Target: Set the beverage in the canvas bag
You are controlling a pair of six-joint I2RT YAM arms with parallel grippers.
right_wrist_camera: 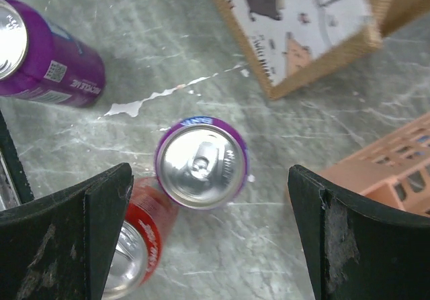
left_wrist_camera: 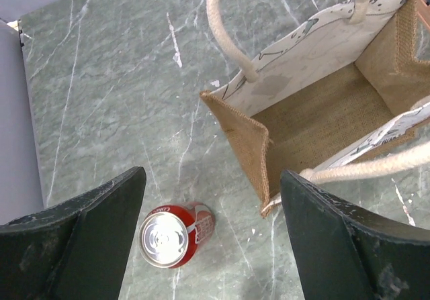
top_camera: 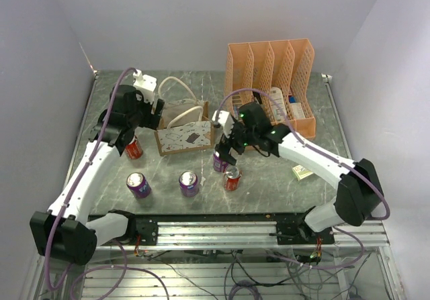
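Note:
The canvas bag (top_camera: pixel 185 131) stands open at mid-table, with cream looped handles. In the left wrist view its brown inside (left_wrist_camera: pixel 322 112) is empty. My left gripper (top_camera: pixel 153 117) is open and empty, hovering at the bag's left end, above a red can (top_camera: pixel 134 148) that shows upright by its left finger (left_wrist_camera: pixel 171 233). My right gripper (top_camera: pixel 226 154) is open, above a purple can (top_camera: pixel 220 162). That purple can (right_wrist_camera: pixel 201 162) stands upright between the fingers, untouched. A red can (right_wrist_camera: pixel 134 246) stands against it by the left finger.
An orange file organizer (top_camera: pixel 275 78) stands behind right of the bag; its corner shows in the right wrist view (right_wrist_camera: pixel 396 172). Two more purple cans (top_camera: pixel 139 184) (top_camera: pixel 189 182) and a red can (top_camera: pixel 232 178) stand near the front. A small yellow pad (top_camera: pixel 302 172) lies at right.

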